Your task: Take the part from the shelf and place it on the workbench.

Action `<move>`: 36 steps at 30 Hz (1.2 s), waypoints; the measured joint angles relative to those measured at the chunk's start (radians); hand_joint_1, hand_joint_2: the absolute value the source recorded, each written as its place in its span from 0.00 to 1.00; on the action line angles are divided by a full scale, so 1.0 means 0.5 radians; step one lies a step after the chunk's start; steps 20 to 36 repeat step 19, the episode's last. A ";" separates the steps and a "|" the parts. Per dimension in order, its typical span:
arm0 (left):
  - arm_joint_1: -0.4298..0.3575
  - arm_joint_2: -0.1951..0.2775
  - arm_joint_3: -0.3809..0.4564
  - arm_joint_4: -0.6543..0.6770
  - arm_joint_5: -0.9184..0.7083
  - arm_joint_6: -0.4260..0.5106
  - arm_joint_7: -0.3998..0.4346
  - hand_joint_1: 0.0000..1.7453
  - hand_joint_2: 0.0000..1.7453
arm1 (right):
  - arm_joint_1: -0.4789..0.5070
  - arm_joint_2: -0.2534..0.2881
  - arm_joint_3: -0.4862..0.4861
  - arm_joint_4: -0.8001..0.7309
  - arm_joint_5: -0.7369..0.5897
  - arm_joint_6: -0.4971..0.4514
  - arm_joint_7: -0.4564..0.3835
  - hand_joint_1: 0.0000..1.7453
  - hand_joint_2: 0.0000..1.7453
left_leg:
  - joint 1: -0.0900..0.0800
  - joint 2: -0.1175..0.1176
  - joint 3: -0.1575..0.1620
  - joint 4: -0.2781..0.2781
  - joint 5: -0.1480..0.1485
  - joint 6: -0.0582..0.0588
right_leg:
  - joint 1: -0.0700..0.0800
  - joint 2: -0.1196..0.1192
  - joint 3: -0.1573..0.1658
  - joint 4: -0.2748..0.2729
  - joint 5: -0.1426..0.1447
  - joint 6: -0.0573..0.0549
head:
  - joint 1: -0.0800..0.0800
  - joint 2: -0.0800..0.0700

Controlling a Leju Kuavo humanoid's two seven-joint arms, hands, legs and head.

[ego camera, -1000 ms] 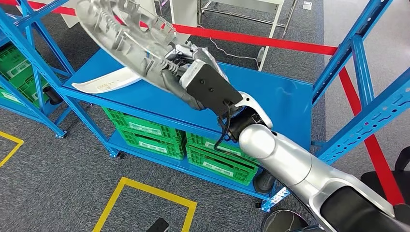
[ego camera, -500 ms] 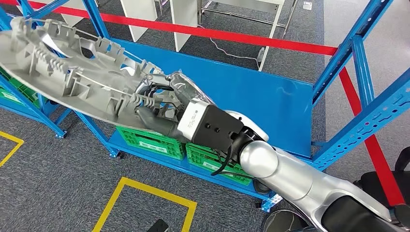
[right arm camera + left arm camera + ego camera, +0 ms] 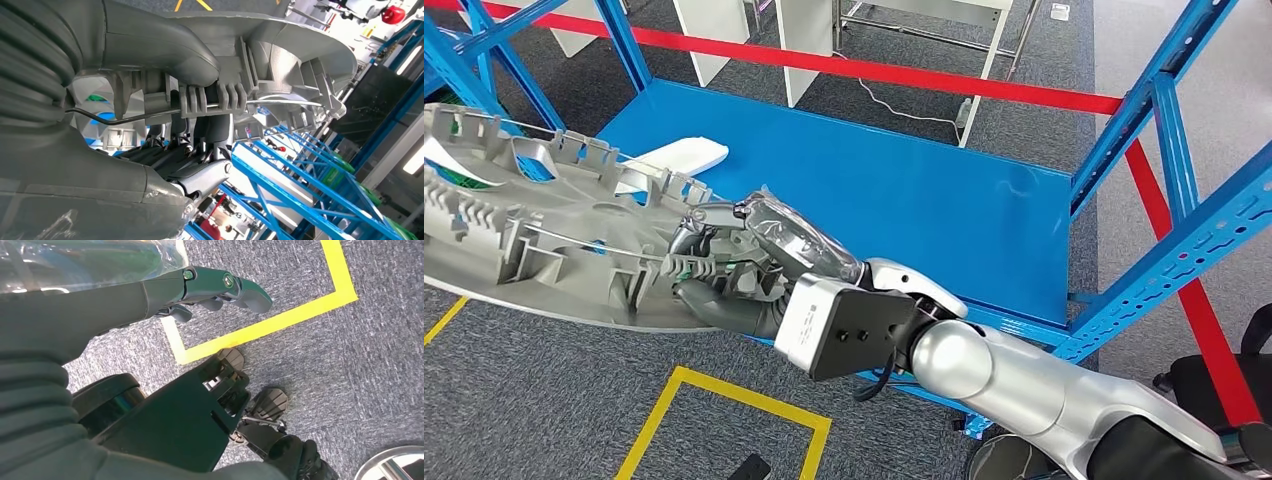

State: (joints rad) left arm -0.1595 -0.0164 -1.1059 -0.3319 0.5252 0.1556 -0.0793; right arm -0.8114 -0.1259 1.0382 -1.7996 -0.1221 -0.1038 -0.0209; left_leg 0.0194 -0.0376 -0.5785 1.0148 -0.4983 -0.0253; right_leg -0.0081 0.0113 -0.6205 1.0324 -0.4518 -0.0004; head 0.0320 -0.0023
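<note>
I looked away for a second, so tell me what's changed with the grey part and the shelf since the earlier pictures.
The right hand has kept its grip on the grey part and swung it down and toward the robot's left, from tilted high over the blue shelf to nearly flat, off its front edge. The white piece on the shelf is still where it was. The shelf and red tape stayed put.

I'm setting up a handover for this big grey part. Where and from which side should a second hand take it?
Take the grey part by a rim edge, well away from the right hand, which grips it near one end so that most of it hangs out unsupported. Come from below, probably: the upturned face is crowded with ribs and a thin wire, while the rim offers a plain edge to close on.
</note>
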 joint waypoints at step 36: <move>0.001 0.001 0.000 0.000 0.034 0.000 -0.018 0.00 1.00 | 0.010 0.000 0.012 -0.035 0.000 0.001 -0.001 1.00 1.00 | 0.000 0.000 0.000 0.000 0.000 0.000 | 0.000 0.000 0.000 0.000 0.000 0.000 | 0.000 0.000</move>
